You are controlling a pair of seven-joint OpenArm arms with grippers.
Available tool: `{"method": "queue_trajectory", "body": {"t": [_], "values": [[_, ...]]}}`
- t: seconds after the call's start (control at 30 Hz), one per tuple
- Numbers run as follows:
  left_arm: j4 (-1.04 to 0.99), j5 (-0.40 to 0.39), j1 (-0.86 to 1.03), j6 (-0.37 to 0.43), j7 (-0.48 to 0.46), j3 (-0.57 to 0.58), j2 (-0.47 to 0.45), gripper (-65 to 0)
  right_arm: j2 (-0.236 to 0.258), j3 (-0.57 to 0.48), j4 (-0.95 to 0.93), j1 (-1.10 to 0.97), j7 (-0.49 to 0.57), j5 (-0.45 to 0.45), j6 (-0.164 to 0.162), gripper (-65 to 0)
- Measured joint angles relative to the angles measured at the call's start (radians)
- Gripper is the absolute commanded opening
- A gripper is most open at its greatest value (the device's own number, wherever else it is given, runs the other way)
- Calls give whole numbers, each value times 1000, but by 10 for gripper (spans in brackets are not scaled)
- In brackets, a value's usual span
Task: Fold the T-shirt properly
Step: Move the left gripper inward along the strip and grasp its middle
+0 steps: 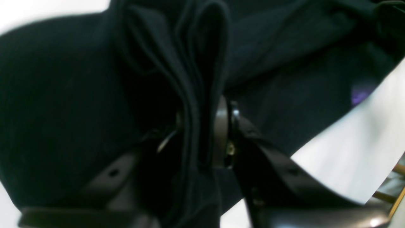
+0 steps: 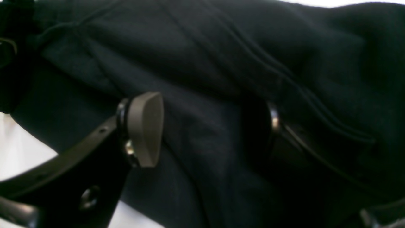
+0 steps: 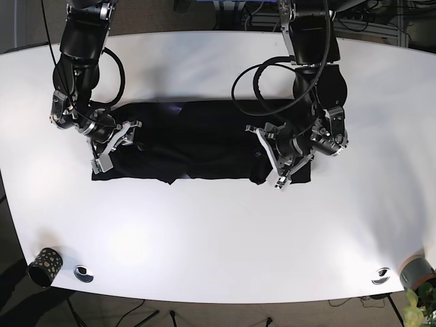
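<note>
The black T-shirt [image 3: 204, 139] lies as a wide, partly folded band across the middle of the white table [image 3: 218, 225]. In the base view my left gripper [image 3: 274, 162] sits at the shirt's right end. Seen from the left wrist, that gripper [image 1: 199, 126] is shut on a bunched fold of the T-shirt [image 1: 63, 95]. My right gripper [image 3: 112, 146] is at the shirt's left end. In the right wrist view it [image 2: 208, 123] stands open, its grey pad [image 2: 145, 126] and the other finger wide apart over the dark T-shirt [image 2: 221, 47].
A patterned cup [image 3: 45, 266] and a small round metal piece [image 3: 84, 273] sit at the table's front left edge. Another metal piece [image 3: 380, 276] and a grey cup [image 3: 417, 271] are at the front right.
</note>
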Motion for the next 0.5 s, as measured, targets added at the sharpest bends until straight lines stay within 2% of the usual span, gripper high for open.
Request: {"method": "queue_trajectory", "body": {"t": [0.13,0.23,0.37,0.5], "values": [[0,-3,-3,0,1,1,0,-274,0,0,0,0,0,0,0,-266],[0,-2,-8,0,2,42,-6,-264,0,0,0,0,-1,0,0,-266],[0,-14,-12,0,2,151,-7,-264,0,0,0,0,-2,0,0,-266],[2,-159,-29,-2,6,183,4,-264,0,0,0,3,-5,0,0,-266]]}}
